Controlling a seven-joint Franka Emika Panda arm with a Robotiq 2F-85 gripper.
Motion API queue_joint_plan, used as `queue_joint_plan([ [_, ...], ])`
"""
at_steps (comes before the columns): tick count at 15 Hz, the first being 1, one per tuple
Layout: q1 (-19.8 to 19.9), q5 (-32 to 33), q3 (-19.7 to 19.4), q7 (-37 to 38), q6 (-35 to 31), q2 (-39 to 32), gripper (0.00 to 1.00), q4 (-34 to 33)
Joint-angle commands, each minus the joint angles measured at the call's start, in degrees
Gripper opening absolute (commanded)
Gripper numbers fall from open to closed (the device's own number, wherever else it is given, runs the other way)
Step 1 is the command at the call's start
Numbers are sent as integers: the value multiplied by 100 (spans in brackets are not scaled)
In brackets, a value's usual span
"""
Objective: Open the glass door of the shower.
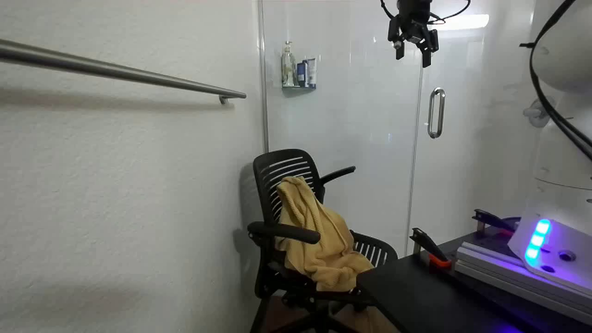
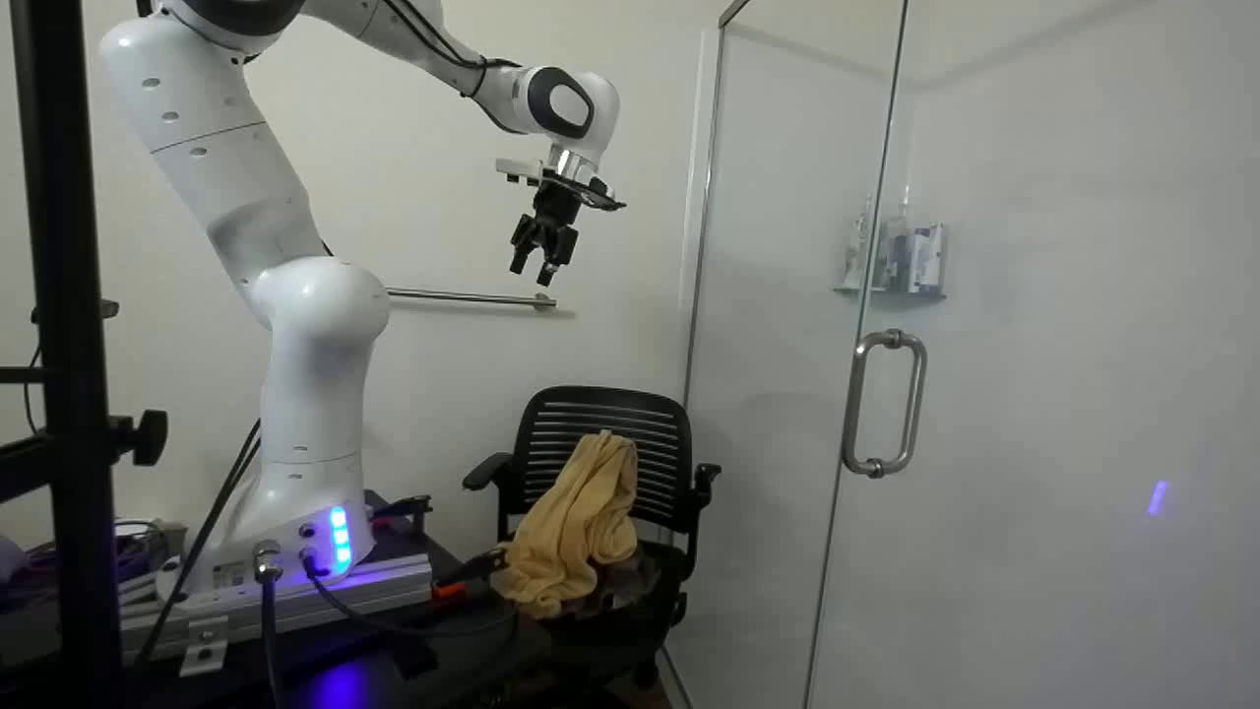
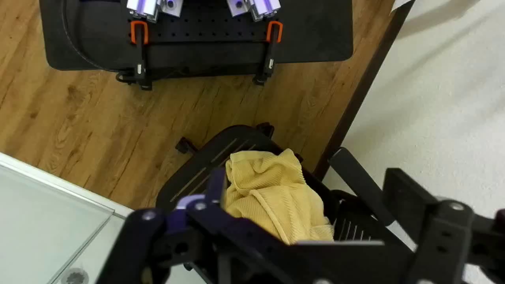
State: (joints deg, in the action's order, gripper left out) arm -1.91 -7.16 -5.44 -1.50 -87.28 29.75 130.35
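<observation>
The glass door is a tall clear panel with a short vertical silver bar handle near its edge. In an exterior view the door and handle stand at the right, and the door's edge looks in line with the neighbouring panel. The white-walled shower is behind the glass. My gripper points down, open and empty, higher than the handle and well apart from it. In the wrist view the open fingers are above the chair; the handle is out of view there.
A black office chair with a yellow towel stands below my gripper, near the glass. A horizontal rail runs along the white wall. The black table with orange clamps bears the arm. Bottles sit on a shelf inside the shower.
</observation>
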Motion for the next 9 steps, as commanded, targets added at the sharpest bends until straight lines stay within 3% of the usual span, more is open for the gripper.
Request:
queue_joint_plan([
  [1, 141, -42, 110, -54, 20, -12, 100, -14],
  [7, 141, -42, 110, -53, 20, -12, 100, -14],
  [8, 324, 204, 163, 207, -639, 165, 100, 163],
  [9, 366, 371, 114, 115, -870, 204, 100, 216],
])
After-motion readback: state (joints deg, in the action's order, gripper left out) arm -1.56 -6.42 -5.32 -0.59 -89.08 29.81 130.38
